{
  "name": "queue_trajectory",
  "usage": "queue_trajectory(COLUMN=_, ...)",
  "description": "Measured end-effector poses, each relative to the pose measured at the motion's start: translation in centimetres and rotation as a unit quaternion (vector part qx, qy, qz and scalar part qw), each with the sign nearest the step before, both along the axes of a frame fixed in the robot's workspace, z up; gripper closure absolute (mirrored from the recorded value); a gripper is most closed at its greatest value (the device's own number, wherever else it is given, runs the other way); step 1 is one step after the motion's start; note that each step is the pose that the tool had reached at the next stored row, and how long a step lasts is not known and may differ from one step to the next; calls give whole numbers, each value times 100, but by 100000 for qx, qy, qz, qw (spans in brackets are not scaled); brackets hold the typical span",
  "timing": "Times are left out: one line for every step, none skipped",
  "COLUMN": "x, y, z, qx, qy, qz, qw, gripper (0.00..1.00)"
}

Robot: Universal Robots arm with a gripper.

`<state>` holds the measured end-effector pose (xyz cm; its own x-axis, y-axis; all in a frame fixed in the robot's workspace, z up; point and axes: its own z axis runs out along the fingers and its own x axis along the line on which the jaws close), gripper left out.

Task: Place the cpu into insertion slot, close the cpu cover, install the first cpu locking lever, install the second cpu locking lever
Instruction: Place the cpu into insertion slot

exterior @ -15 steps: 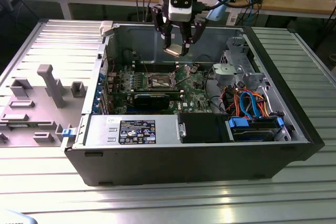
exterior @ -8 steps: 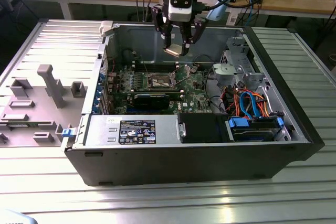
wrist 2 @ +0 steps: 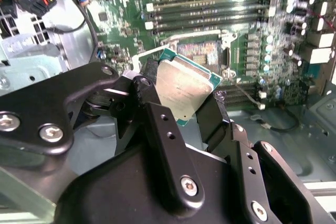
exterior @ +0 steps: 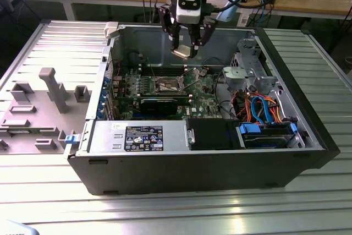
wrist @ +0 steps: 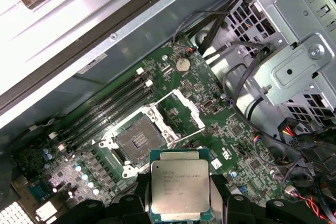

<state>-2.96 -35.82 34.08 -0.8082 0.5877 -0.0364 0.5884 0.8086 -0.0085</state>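
Currently the pincer (wrist 2: 184,100) clamps the cpu (wrist 2: 185,85) by its edges, above the open insertion slot (wrist: 139,141).

One open computer case (exterior: 203,163) sits on the tabletop (exterior: 181,207). Inside it lies one green circuit board (wrist: 231,129), which carries one square socket (wrist: 137,141), one metal cover frame (wrist: 187,109) standing open at the socket's edge, eight long memory slots (wrist: 110,108) and one coin battery (wrist: 182,65). There is one tool (exterior: 186,50), with one chip (wrist: 180,190) between its fingers.
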Motion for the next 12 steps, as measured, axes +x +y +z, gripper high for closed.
queue_trajectory(x=0, y=-5, z=0, qx=789, qy=4, qz=0, qw=99997, gripper=45)
queue_trajectory(x=-1, y=-9, z=0, qx=1296, qy=1, qz=-3, qw=99992, gripper=45)
queue_trajectory(x=-1, y=-13, z=0, qx=1824, qy=-1, qz=0, qw=99983, gripper=45)
queue_trajectory(x=-1, y=-15, z=0, qx=2129, qy=2, qz=1, qw=99977, gripper=45)
queue_trajectory(x=-1, y=-18, z=0, qx=2239, qy=-1, qz=-1, qw=99975, gripper=45)
queue_trajectory(x=-1, y=-18, z=0, qx=2223, qy=3, qz=-4, qw=99975, gripper=45)
queue_trajectory(x=-1, y=-18, z=0, qx=2196, qy=3, qz=-3, qw=99976, gripper=45)
queue_trajectory(x=-1, y=-18, z=0, qx=2194, qy=4, qz=1, qw=99976, gripper=45)
queue_trajectory(x=-1, y=-18, z=0, qx=2192, qy=2, qz=1, qw=99976, gripper=45)
queue_trajectory(x=-1, y=-18, z=0, qx=2181, qy=0, qz=-2, qw=99976, gripper=45)
queue_trajectory(x=0, y=-18, z=0, qx=2165, qy=1, qz=-34, qw=99977, gripper=45)
queue_trajectory(x=0, y=-18, z=0, qx=2161, qy=1, qz=-92, qw=99977, gripper=45)
